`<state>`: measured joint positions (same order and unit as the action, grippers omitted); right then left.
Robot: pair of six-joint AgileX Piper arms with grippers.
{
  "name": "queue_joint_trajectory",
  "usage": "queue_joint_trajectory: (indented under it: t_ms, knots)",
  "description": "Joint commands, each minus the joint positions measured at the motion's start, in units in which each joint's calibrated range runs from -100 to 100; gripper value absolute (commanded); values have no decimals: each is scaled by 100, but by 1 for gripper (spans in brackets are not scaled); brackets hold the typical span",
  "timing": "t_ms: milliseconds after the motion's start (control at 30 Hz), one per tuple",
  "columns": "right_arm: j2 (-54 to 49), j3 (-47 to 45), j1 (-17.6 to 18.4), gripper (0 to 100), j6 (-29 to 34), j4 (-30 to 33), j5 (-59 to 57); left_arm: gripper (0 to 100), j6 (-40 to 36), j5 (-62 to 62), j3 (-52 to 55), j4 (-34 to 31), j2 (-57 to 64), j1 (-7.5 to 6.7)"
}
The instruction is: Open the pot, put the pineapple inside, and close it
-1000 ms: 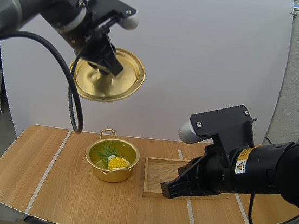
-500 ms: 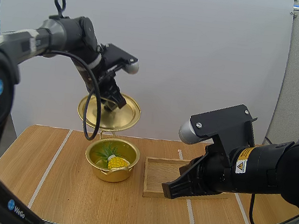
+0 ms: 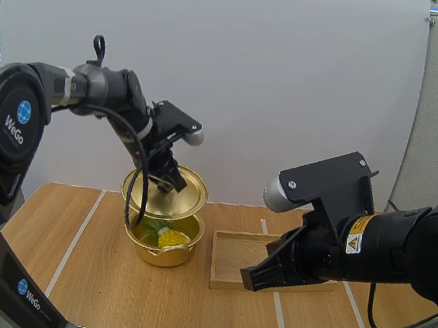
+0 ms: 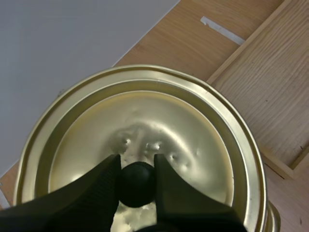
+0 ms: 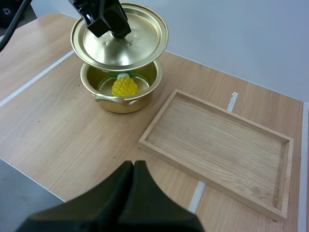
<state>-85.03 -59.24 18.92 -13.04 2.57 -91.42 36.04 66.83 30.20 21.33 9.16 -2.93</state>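
Gripping lid (image 4: 159,125) by knob (image 4: 136,182), left claw (image 4: 137,169), lid edge just above pot (image 5: 126,102) rim, right claw (image 5: 133,166) closed, empty

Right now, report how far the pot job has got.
Done: the pot is open and the pineapple lies inside it. In hand: the left pincer grips the lid by its knob, holding it just above the pot. Left: lower the lid onto the pot and let go.

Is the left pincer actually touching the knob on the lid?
Touching. In the left wrist view the left pincer clamps the black knob of the lid, a finger pressed against each side.
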Motion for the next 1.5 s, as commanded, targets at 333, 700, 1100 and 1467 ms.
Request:
queue_joint_trajectory:
  t_ms: [333,700,1100,1467]
  knots:
    - [-56,-12,-14,0,-36,73,33,0,369,-698,305,379,-343,0]
    - [-56,-12,-21,0,-36,72,33,0,757,-215,316,796,-631,220]
    - [-56,-12,-21,0,-36,72,93,0,914,-78,429,912,-761,253]
    - [-56,-12,-21,0,-36,72,93,0,993,-332,474,912,-975,253]
